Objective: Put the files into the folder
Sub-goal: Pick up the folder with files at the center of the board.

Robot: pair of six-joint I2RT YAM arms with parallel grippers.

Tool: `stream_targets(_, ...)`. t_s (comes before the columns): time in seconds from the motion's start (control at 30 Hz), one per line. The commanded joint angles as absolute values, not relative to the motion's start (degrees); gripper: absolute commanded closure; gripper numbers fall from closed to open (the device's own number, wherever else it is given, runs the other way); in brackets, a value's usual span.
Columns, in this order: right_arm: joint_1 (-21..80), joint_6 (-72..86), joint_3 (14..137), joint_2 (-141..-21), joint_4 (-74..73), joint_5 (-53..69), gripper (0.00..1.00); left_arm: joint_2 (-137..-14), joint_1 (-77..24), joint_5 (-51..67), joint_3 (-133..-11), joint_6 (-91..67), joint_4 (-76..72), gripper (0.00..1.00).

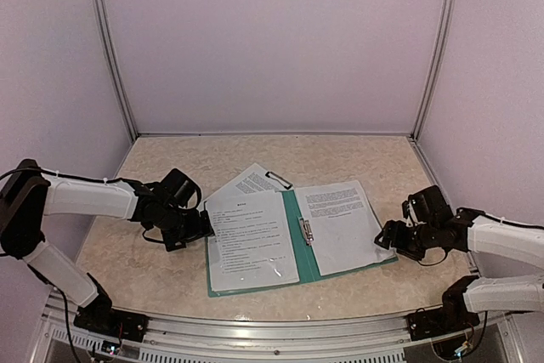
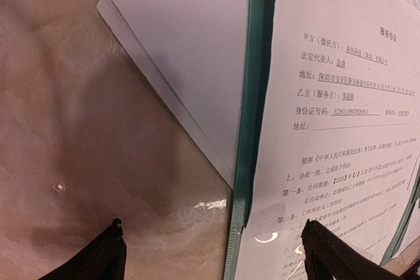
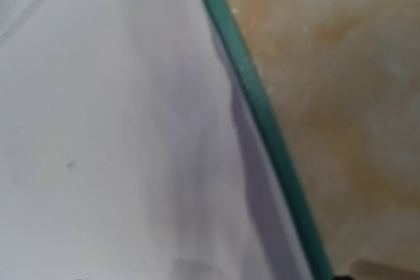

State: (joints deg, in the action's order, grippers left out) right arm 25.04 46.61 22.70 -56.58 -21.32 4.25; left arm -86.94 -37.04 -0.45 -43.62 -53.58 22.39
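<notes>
Jaws of your left gripper (image 2: 213, 254) stand spread over the left edge of the folder (image 2: 246, 129), pinching nothing; your right gripper (image 1: 387, 237) sits at its right edge, jaws open; the files (image 1: 252, 240) lie on both open leaves, light, floppy, likely slippery; the card looks stiffer, so grip its outer edge.

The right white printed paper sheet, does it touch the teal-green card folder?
Touching: the top external view shows the sheet lying on the open folder.
</notes>
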Motion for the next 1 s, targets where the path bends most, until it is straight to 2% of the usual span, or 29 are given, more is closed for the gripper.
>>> stream_targets(0.0,22.9,38.6,29.2,-65.1,-21.9,1.9,0.21,-86.9,-36.5,-0.4,-44.9,-52.3,24.0,0.10)
stream_targets(0.27,17.7,26.9,39.4,-79.6,-18.6,5.6,0.22,-87.6,-34.9,1.2,-44.3,-52.9,23.9,0.10)
stream_targets(0.5,16.6,23.1,44.4,-90.4,-15.8,9.8,0.23,-89.2,-33.8,4.8,-43.3,-55.4,20.3,0.10)
stream_targets(0.97,16.8,26.3,40.3,-93.3,-8.7,18.0,0.30,-98.3,-34.4,13.4,-41.1,-61.0,8.4,0.19)
